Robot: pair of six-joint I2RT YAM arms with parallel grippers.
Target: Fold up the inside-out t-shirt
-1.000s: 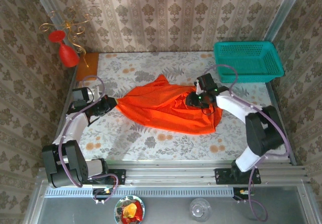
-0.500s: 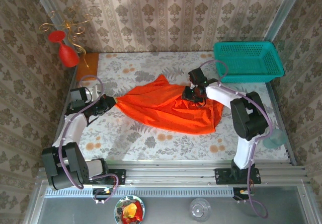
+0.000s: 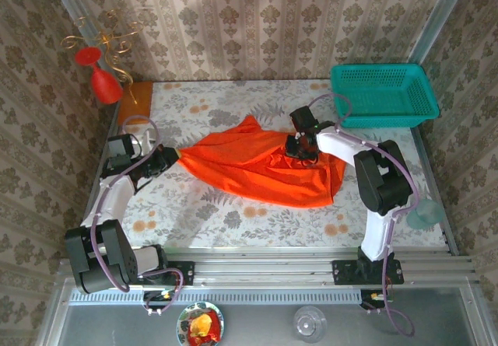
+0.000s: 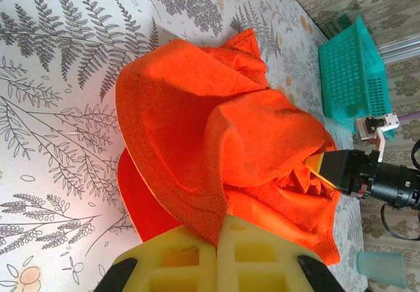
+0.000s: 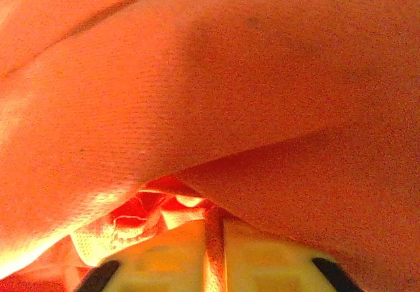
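Pinching t-shirt [image 3: 249,171] in L, R jaws.

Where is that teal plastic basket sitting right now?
In the top view, the teal plastic mesh basket sits at the far right corner of the floral table, just beyond the right gripper and the bright orange cloth t-shirt.

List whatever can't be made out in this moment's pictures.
- Top view: right end effector, fingertips buried in folds of the t-shirt.
- Right wrist view: the shirt's layout, with cloth close against the lens and blurred.
- Left wrist view: left end effector, grip point draped by cloth.
- Top view: collar and sleeves, lost in the bunching.
- Top view: contents of the dish, too small and cut by the bottom edge.
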